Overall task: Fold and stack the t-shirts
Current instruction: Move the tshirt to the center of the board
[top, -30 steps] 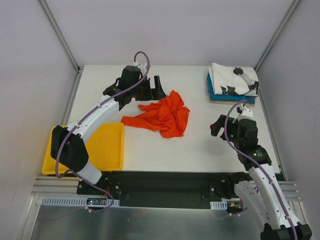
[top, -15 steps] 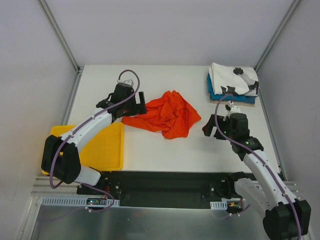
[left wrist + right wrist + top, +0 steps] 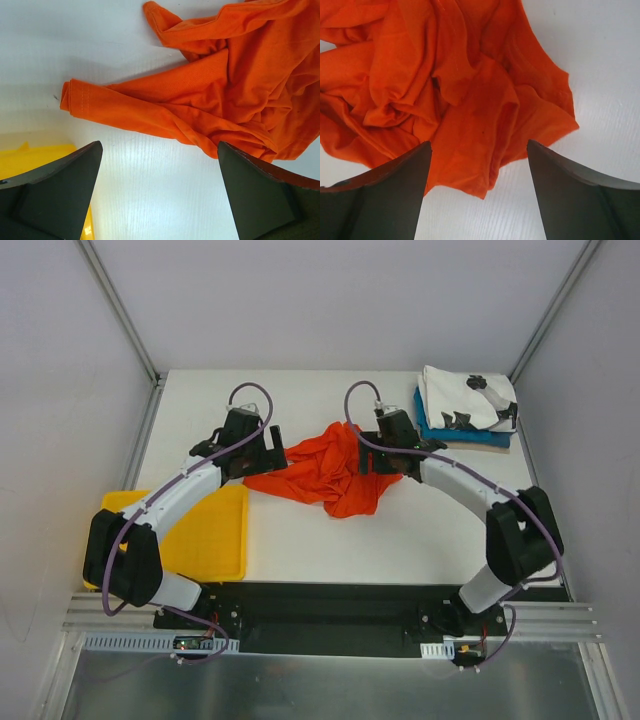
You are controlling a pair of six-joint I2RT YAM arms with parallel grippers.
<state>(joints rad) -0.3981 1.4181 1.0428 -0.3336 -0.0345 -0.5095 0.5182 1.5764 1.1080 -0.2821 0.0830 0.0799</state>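
The orange-red t-shirt point(image 3: 330, 472) lies crumpled in a heap on the white table; it fills the upper part of the left wrist view point(image 3: 225, 85) and of the right wrist view point(image 3: 445, 85). The white t-shirt with black marks point(image 3: 468, 398) lies folded on the folded teal-blue t-shirt point(image 3: 450, 432) at the back right. My left gripper point(image 3: 272, 447) is open and empty at the heap's left edge, beside a rolled sleeve point(image 3: 80, 97). My right gripper point(image 3: 380, 455) is open and empty over the heap's right edge, its jaws either side of a cloth corner point(image 3: 475, 170).
A yellow plastic tray point(image 3: 205, 535) lies at the front left of the table, its corner showing in the left wrist view point(image 3: 30, 152). White walls enclose the table on three sides. The black mounting rail point(image 3: 330, 605) runs along the near edge.
My right arm has swung left from the table's right side to the orange-red heap. My left gripper has come back from the far side to the heap's left edge. The shirt has shifted slightly.
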